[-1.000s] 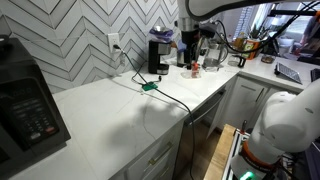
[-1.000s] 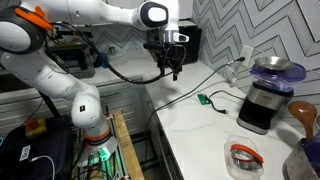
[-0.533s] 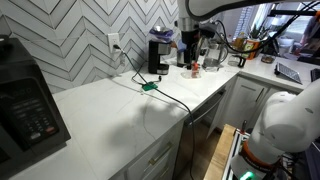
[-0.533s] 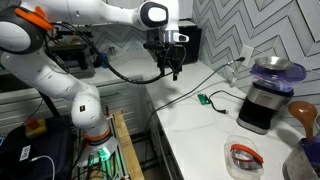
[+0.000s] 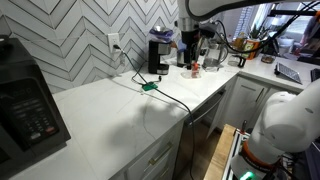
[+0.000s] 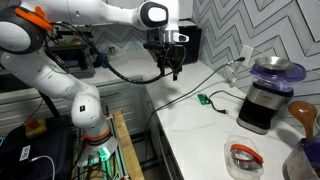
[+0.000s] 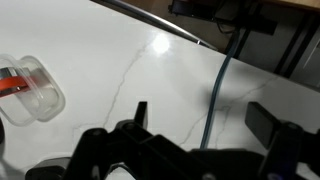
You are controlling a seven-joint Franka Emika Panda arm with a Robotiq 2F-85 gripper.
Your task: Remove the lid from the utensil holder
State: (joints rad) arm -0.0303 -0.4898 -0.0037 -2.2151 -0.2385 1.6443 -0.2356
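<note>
**Wide open, holding nothing**

High over the white counter point(image 6: 195, 132): the gripper point(image 6: 171, 73), hung from the white arm point(image 6: 100, 12), pointing straight down. From the wrist view, the same gripper point(image 7: 201, 112), two dark fingers point(image 7: 141, 110) spread far apart. Between them only bare counter and a stretch of dark blue cable point(image 7: 215, 90). Grips nothing, touches nothing.

Close to the back edge, against the chevron-tiled wall point(image 5: 80, 35): the black coffee maker point(image 6: 260, 108) point(image 5: 157, 60), plain in both exterior views. On top of it, resting on its upper rim: the lid point(image 6: 272, 68) point(image 5: 160, 34), purple, translucent, about as wide as the machine below. Well apart from the gripper.

Just beside the coffee maker, toward the end of the counter away from the microwave point(image 5: 25, 100): the utensil holder point(image 6: 302, 160), grey, cut off by the corner of the picture, a wooden spoon point(image 6: 304, 110) sticking up out of it. Nearness to the back edge: cannot tell.

Nearer the front edge: a clear container point(image 6: 243, 155) with a red ring, showing also at the left of the wrist view. Around the middle of the counter: a small green board point(image 6: 203, 99) point(image 5: 148, 87), in both exterior views, with the cable from the wall outlet running past it over the front edge.
</note>
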